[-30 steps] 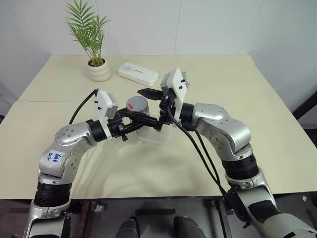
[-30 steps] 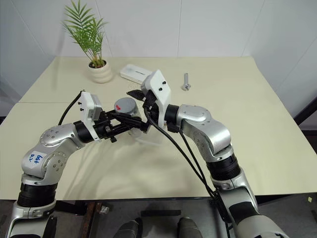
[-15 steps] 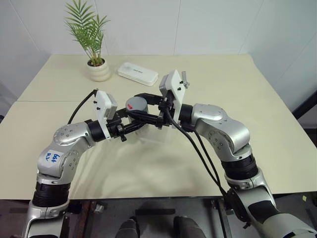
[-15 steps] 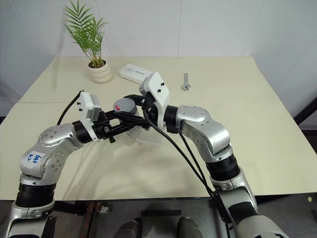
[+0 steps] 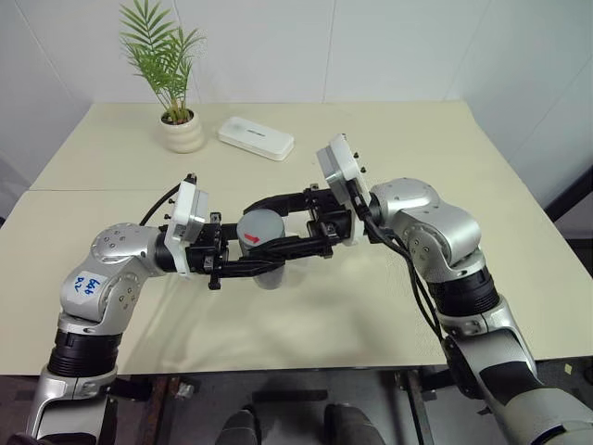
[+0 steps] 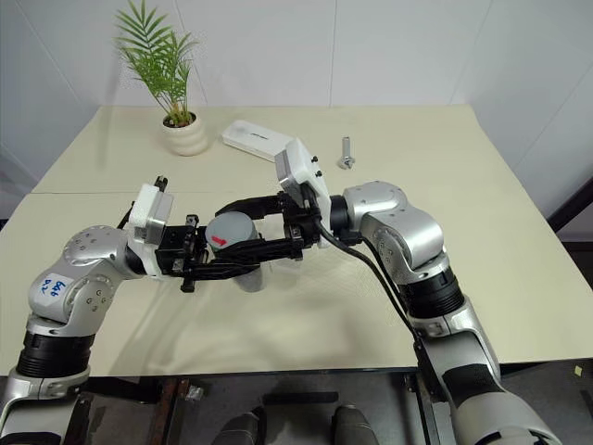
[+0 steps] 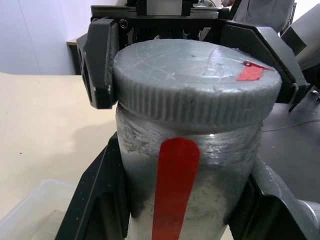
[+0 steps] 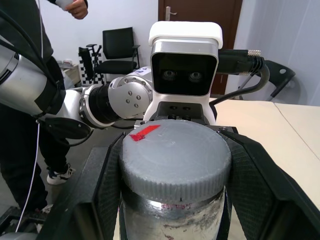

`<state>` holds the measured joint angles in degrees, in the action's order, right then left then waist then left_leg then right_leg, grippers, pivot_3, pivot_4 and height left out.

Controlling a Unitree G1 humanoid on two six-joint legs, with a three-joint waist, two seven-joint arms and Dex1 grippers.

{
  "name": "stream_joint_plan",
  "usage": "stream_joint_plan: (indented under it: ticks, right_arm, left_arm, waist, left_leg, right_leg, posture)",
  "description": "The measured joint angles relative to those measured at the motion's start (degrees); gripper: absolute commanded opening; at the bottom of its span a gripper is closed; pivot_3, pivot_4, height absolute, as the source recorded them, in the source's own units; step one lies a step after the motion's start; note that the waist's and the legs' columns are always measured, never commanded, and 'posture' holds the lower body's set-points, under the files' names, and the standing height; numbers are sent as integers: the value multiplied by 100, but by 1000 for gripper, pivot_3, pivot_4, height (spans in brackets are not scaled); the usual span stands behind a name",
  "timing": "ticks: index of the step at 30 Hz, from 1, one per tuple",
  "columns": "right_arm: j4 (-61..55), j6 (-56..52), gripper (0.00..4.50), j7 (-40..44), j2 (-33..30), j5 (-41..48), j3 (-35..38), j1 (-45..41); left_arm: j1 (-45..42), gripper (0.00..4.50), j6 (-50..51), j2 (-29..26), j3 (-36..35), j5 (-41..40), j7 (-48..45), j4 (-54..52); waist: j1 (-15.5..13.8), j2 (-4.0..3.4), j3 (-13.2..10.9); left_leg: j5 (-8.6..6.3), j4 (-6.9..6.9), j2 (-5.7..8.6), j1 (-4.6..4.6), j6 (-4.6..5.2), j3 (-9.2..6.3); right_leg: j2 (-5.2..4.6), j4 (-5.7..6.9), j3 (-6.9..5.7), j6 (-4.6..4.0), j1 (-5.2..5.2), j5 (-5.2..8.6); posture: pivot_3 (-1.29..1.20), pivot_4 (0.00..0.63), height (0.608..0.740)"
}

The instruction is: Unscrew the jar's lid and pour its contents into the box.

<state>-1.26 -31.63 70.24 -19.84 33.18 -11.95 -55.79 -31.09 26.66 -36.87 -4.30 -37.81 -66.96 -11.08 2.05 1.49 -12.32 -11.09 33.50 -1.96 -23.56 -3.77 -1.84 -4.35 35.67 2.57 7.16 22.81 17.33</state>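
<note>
Above the table: jar held upright between both grippers.
Left gripper clamps the jar's body; right gripper is closed on the lid. Beneath it, apparently, lies the box, well in front of the plant pot and white case.

Table: pale cream top, seam line across left part, set against wall. Walls: white panels, vertical joints. Floor: dark, beyond table's right edge. Potted plant: green palm fronds, white pot, far left of table. White oblong case: flat, beside pot. Silver wrench: lying flat, far centre. Right wrist view: brown door, black chair, standing person in dark clothes, grey floor. Light: even, soft shadows.
</note>
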Motion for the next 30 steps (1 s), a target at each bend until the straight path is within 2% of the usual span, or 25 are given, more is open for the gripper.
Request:
stream_joint_plan:
  ticks: [1,3,7,16,22,30]
  right_arm:
    - [33,18,2563,13,0,-7,-4,-3]
    - [68,17,3300,23,0,-12,-14,-4]
    - [152,17,4461,-66,-107,-38,139,-4]
    - [-73,-121,4461,-575,9,-38,325,-7]
    - [-487,-481,4461,-1038,316,-57,49,-1]
    - [-310,-573,4461,-1469,493,-382,-137,-66]
  left_arm:
    - [13,1958,-7,6,0,0,19,-2]
    - [49,1958,-8,14,4,-1,55,-8]
    - [253,1958,12,11,-55,-27,102,-5]
    - [259,1958,13,-7,-224,-24,221,44]
    - [256,1958,13,7,-204,-16,309,62]
    - [250,1958,14,8,-149,-5,354,89]
  waist:
    - [-4,0,0]
    - [-8,0,0]
    - [-20,0,0]
    - [-21,0,0]
    - [-22,0,0]
    - [-25,0,0]
  left_leg:
    - [-2,1,0,-1,2,0]
    - [-3,1,0,-3,3,0]
    - [-4,2,0,-2,3,0]
    - [-4,1,0,-2,3,0]
    - [-5,3,-1,-2,2,0]
    - [-5,6,-1,-2,2,0]
  right_leg:
    - [0,-1,1,2,0,1]
    - [0,-3,1,2,0,1]
    - [0,-2,1,3,0,2]
    - [0,0,1,1,2,3]
    - [0,4,1,-1,4,4]
    - [0,6,1,-1,4,4]
  posture:
    - [0,150,740]
    - [0,150,740]
    - [0,150,740]
    - [0,150,740]
    - [0,150,740]
    - [0,150,740]
